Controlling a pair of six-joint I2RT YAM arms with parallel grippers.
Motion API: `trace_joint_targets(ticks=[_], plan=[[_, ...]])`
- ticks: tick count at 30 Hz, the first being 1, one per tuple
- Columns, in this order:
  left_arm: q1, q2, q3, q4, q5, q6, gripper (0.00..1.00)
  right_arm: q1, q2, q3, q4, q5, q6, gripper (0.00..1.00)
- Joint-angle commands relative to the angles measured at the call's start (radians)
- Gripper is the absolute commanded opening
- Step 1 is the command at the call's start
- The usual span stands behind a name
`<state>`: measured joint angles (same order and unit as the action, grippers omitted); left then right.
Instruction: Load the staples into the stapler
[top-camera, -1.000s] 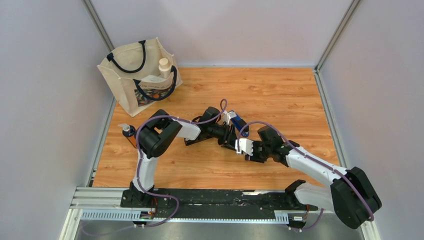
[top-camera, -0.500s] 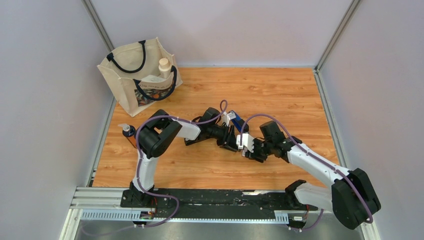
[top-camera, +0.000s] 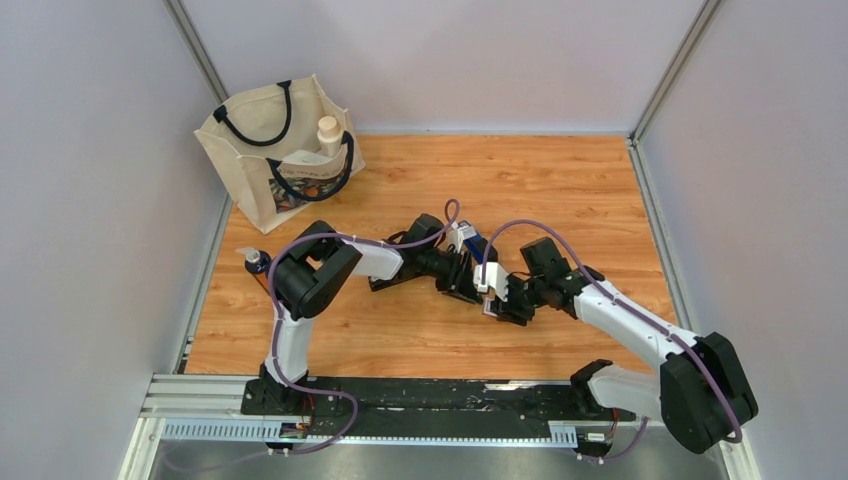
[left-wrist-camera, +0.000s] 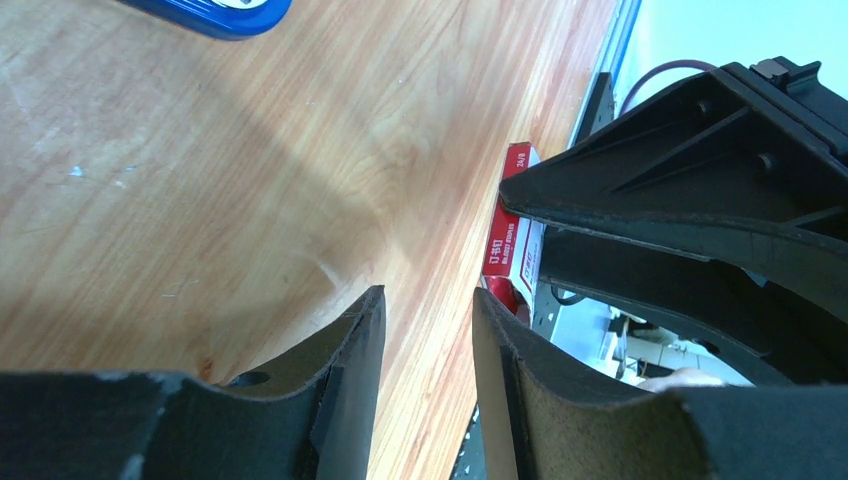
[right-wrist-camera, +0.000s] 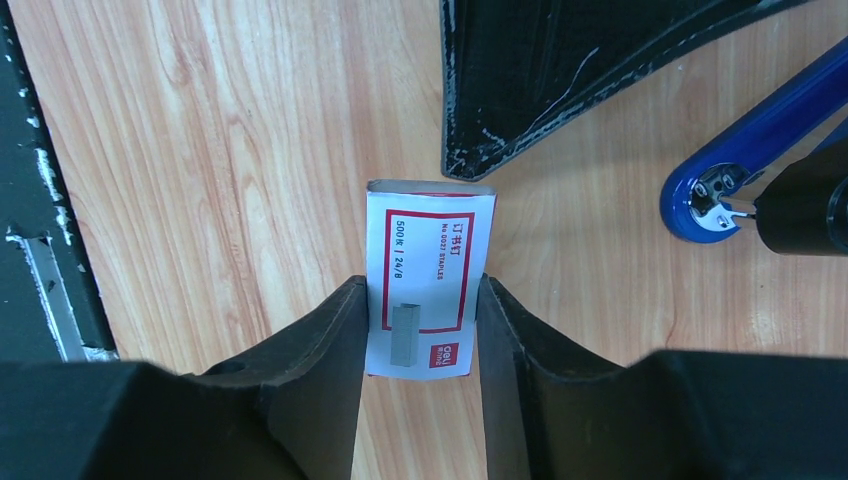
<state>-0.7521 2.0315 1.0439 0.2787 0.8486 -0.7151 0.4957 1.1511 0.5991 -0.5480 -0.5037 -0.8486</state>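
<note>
- Change noted: since a second ago the right gripper (right-wrist-camera: 422, 300) has raised and turned the staples box (right-wrist-camera: 430, 250) a little. Its wrist now sits slightly higher.
- No change: the stapler, the left gripper (left-wrist-camera: 428, 330) and the bag are where they were.
- Right gripper: fingers pressed on both long sides of the white, red-printed box. The box is held flat over the wood, with its far end sticking out past the fingertips.
- Left gripper: jaws a narrow gap apart with nothing between them, low over the wood just beside the stapler. One finger's tip lies just off the box's far end.
- Task item: the box is on the near side of the blue stapler, close but apart from it.
- Surface: a wood-grain table (top-camera: 560, 190) with a black rail (top-camera: 420, 395) along its near edge, well apart from the stapler.
- Room: plain pale walls (top-camera: 450, 60) on three sides.
- Other items: a cream tote bag (top-camera: 262, 160) stands well away from the stapler at the far left, with a pale bottle (top-camera: 328, 135) upright in it. A small dark-capped bottle (top-camera: 257, 262) is left of the stapler, beyond the left arm.
</note>
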Motion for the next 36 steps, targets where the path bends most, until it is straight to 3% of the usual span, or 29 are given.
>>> trace_joint_targets(ticks=[1,6,31,36], plan=[[-0.024,-0.065,0.041,-0.030,-0.017,0.066,0.46,-0.005,0.006,0.045,-0.020,-0.045,0.020,0.43],[-0.026,-0.062,0.044,-0.023,-0.011,0.059,0.41,-0.011,0.007,0.045,-0.020,-0.045,0.020,0.43],[-0.047,-0.040,0.042,0.013,0.009,0.019,0.41,-0.029,0.009,0.041,0.036,-0.012,0.066,0.43],[-0.049,-0.031,0.039,0.013,0.006,0.020,0.34,-0.028,0.004,0.039,0.043,-0.010,0.069,0.43]])
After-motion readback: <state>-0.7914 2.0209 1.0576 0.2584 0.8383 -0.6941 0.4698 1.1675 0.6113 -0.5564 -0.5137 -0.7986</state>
